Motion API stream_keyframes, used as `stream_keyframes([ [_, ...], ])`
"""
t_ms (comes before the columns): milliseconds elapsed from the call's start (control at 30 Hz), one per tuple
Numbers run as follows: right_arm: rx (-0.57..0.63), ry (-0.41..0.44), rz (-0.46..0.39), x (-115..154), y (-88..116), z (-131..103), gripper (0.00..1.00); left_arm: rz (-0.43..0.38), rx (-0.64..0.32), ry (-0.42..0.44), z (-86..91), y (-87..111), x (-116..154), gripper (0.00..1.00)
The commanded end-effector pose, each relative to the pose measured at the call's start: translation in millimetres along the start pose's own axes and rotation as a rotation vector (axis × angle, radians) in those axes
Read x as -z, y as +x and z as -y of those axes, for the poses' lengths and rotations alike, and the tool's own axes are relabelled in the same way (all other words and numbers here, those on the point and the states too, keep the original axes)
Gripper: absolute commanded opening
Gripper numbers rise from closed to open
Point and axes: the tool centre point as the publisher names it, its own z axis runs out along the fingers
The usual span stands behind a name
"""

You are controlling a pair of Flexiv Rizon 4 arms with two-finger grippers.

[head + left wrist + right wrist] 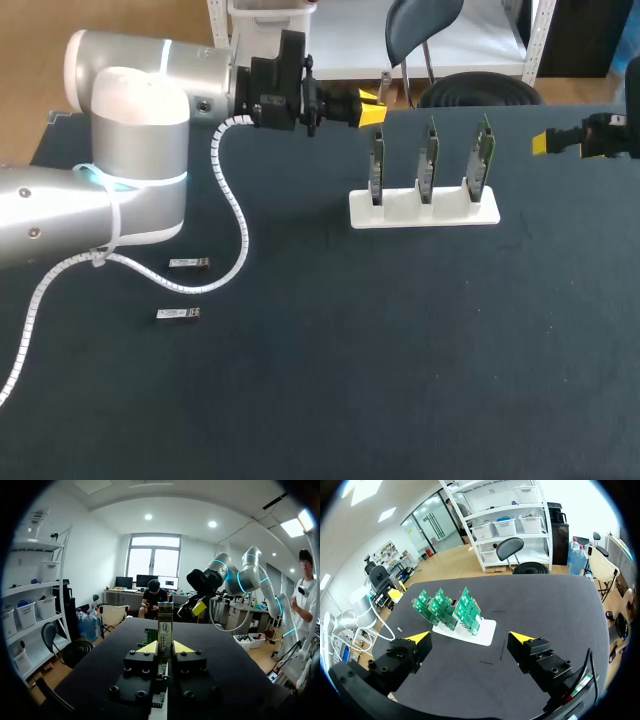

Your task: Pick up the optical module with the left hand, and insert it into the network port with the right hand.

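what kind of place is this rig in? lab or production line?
Probably a robotics lab bench: two robot arms over a dark table, a white holder with three upright circuit boards, two loose optical modules.

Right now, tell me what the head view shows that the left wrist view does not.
Only the head view: two optical modules lying on the table, and the white rack under the circuit boards. Only the left wrist view: the right arm's upper links. Both: those upright boards, the right gripper and the dark table.
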Motion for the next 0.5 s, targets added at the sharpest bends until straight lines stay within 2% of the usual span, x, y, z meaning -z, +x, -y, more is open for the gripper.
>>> stream_keyframes([
  [33,0.0,0.0,0.0,0.0,0.0,0.0,1.0,0.003,0.0,-0.008,2.5,0.4,0.7,0.0],
  [200,0.1,-0.066,-0.009,4.2,-17.6,5.3,1.0,0.003,0.0,-0.008,2.5,0.4,0.7,0.0],
  [500,0.439,-0.358,-0.117,5.7,-62.2,0.8,1.0,0.003,0.0,-0.008,2.5,0.4,0.7,0.0],
])
